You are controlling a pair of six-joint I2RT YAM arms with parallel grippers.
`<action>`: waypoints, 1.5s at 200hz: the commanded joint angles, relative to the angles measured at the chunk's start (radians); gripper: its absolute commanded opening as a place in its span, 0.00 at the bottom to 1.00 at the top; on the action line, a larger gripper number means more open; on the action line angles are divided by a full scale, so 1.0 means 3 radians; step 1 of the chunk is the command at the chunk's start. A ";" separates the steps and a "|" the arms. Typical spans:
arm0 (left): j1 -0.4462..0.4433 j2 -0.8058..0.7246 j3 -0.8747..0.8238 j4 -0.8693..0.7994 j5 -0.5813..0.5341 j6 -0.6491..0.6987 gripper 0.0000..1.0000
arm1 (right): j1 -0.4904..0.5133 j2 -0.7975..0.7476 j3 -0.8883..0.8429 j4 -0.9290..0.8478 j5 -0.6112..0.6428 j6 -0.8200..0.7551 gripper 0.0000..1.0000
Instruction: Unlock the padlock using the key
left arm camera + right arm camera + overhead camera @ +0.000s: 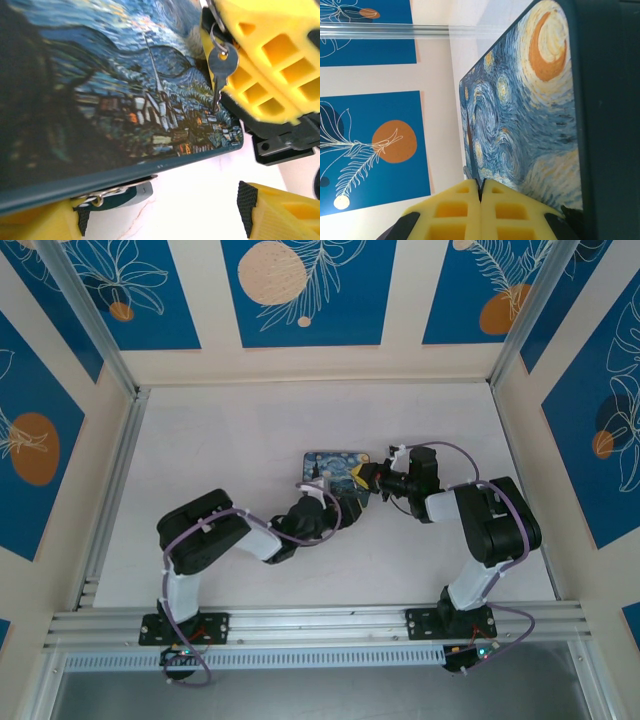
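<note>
Dangling upper right from a ring (pixel 215 36) pinched in the shut right jaws, the key (pixel 223 62) could swing and miss the keyhole. Padlock (pixel 131 191) sits lower left under the tin's (pixel 125 90) edge, by the wide, empty left jaws.

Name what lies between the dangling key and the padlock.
In the left wrist view, the tin's painted lid stretches between the key and the padlock, which sits under the lid's near edge.

The top camera looks down on the whole bench (pixel 250 420) from afar, while both wrist cameras sit close against the shared painted tin (pixel 125 100).
</note>
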 commanded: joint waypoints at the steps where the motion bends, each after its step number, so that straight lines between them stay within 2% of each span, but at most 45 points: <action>1: -0.0044 0.0038 0.0104 -0.0652 -0.0080 0.0235 0.79 | 0.0028 0.0167 -0.0118 -0.0361 0.0056 -0.0005 0.00; 24: -0.0050 0.0142 0.0116 -0.0539 -0.0025 0.0223 0.80 | 0.0026 0.0165 -0.0115 -0.0365 0.0051 -0.0009 0.00; 87: -0.0062 0.0154 -0.0224 0.0763 0.0093 -0.0222 0.73 | 0.0032 0.0240 -0.0086 -0.0376 0.0048 -0.0035 0.00; 144: -0.0108 0.0153 -0.0220 0.1055 0.0110 -0.0383 0.72 | 0.0040 0.0280 -0.0118 -0.0310 0.0054 -0.0010 0.00; 220: -0.0182 0.0271 -0.0194 0.1125 -0.0265 -0.0533 0.67 | 0.0040 0.0281 -0.0115 -0.0309 0.0039 -0.0009 0.00; 279: -0.0208 0.0250 -0.0211 0.0712 -0.0649 -0.0807 0.65 | 0.0026 0.0288 -0.0114 -0.0307 0.0029 -0.0007 0.00; 300: -0.0208 0.0250 -0.0179 0.0534 -0.0679 -0.0856 0.65 | 0.0028 0.0285 -0.0103 -0.0306 0.0019 -0.0007 0.00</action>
